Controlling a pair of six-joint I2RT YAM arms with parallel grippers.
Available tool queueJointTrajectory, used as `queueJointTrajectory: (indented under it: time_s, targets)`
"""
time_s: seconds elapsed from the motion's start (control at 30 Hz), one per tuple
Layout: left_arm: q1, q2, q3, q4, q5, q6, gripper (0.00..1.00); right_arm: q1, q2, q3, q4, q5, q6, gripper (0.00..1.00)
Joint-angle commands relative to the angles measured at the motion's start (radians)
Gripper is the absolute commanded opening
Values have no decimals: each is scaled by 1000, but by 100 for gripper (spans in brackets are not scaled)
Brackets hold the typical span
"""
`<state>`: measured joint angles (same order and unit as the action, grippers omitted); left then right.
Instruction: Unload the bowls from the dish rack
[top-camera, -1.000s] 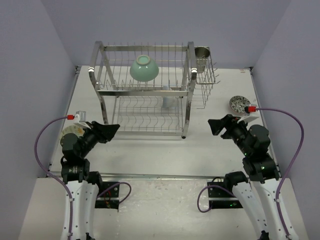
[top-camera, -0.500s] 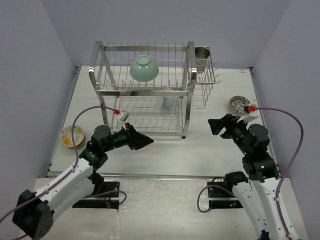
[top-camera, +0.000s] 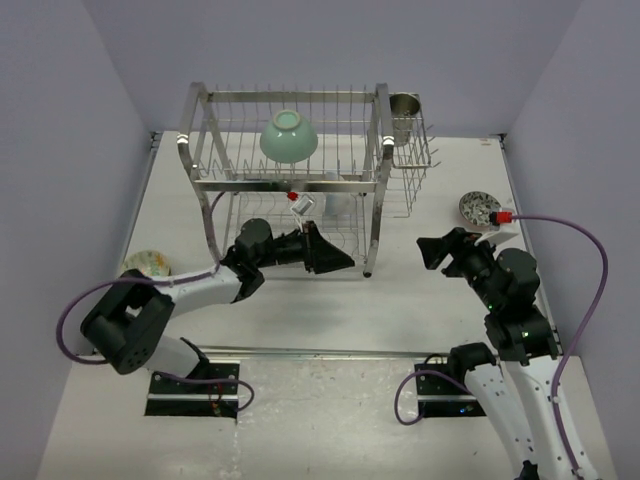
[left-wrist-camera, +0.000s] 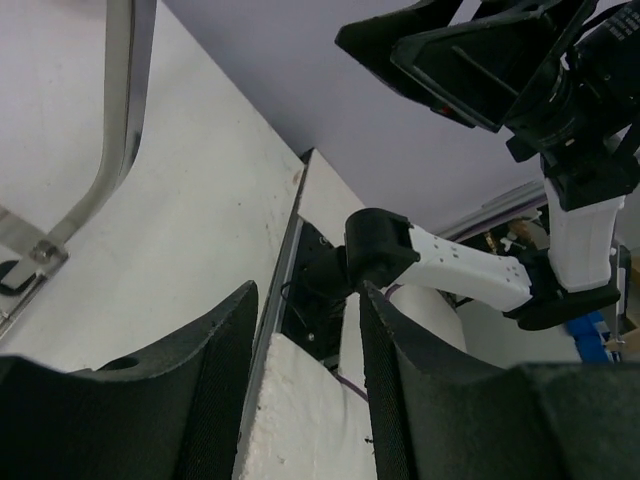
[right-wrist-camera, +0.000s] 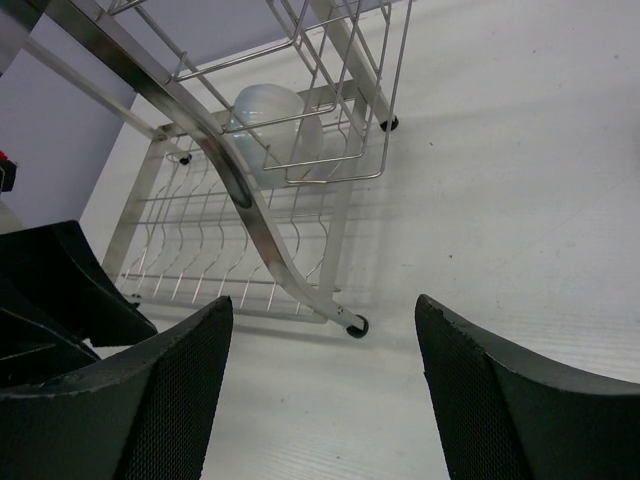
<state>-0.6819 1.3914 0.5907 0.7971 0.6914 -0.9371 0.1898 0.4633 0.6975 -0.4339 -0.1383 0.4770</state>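
The shiny steel-wire dish rack (top-camera: 290, 96) stands two tiers high at the middle of the table, with a mint-green bowl (top-camera: 289, 137) upside down on its upper tier. A pale rounded piece (right-wrist-camera: 265, 118) on the lower tier may be another bowl, hard to say. On the tabletop, well apart, a dark patterned bowl (top-camera: 478, 208) sits right of the rack and a white bowl with yellow flowers (top-camera: 147, 264) sits left of it.
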Motion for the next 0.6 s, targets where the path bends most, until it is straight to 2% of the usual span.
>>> queueJointTrajectory:
  time_s: [0.0,0.03,0.2,0.3,0.57]
  targets:
    - [12,119,70,289,127,-123,46,2,-9,20,12,25,-14,74]
    - [13,151,78,391,141,-153,46,2,-11,23,11,26,-14,74]
    - [77,313,129,664,214,-331,46,2,-9,22,7,23,-14,74]
    - [111,386,188,727,253,-394,45,2,-8,19,7,22,-15,74]
    - [186,535,371,766,327,-485,45,2,-3,17,9,20,-14,74]
